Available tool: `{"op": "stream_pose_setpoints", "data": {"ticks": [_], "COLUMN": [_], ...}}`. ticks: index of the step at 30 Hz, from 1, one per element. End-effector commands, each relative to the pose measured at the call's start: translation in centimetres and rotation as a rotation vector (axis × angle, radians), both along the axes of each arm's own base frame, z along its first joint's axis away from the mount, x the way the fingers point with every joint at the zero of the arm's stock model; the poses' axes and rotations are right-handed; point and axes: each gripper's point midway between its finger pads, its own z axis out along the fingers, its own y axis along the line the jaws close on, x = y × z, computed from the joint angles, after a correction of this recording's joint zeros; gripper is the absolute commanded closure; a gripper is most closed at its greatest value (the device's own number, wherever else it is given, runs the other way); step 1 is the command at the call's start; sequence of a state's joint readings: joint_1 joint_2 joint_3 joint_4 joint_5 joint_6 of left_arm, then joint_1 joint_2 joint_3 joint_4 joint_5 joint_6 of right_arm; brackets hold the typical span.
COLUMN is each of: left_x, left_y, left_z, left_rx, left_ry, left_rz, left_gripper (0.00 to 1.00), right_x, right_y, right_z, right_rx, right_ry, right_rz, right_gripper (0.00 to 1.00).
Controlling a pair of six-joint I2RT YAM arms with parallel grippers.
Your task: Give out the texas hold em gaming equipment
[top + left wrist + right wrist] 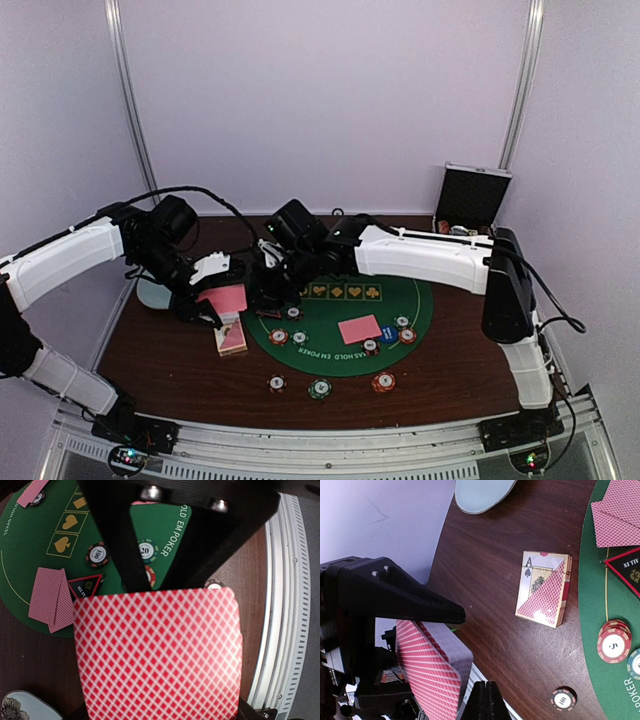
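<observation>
My left gripper (207,300) is shut on a deck of pink-red-backed cards (224,298), which fills the left wrist view (157,650). My right gripper (272,290) is shut; its joined black fingertips (487,700) sit at the deck's edge (432,665), and no card shows between them. Two face-down cards (50,597) and the black red-edged triangular marker (86,585) lie on the green felt mat (340,305). One card (359,329) lies at the mat's right with chips and a blue button (389,335). More chips (319,388) sit on the wood in front.
A card box (231,336) lies on the brown table below the deck. The pale blue dish (152,293) is at the table's left edge. An open black-lined metal case (472,198) stands at the back right. The metal rail (285,605) runs along the near edge.
</observation>
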State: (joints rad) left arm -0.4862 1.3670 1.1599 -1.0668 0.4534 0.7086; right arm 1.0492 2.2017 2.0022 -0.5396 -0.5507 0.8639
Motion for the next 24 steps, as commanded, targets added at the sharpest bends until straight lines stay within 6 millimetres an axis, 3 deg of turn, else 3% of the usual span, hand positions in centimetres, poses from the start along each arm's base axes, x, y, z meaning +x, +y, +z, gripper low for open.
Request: {"op": "stream_pose_setpoints", "data": {"ticks": [1,7,15,24], "left_x": [0.6,0.7,0.6,0.6], "left_y": [-1.0,-1.0,-0.9,-1.0], "left_z": [1.2,1.2,1.2,1.2], "left_rx": [-0.047,-0.048,-0.045,-0.051], "left_ry": [-0.034,-0.033,-0.039,-0.032], "left_rz": [-0.018,-0.015,-0.019,-0.018], "left_gripper": [1.00,1.00,1.00,1.00], "right_x": [-0.4,-0.4,0.9,0.1], "right_y": [0.2,0.2,-2.9,-1.4], "right_z": [-0.2,0.5,2.0,1.9], "right_rx": [-0.010,0.005,-0.003,0.031], "right_ry": [0.002,-0.005,-0.038,0.003], "right_rz": [0.016,0.018,-0.029,-0.002], "right_gripper": [1.00,1.00,1.00,1.00]}}
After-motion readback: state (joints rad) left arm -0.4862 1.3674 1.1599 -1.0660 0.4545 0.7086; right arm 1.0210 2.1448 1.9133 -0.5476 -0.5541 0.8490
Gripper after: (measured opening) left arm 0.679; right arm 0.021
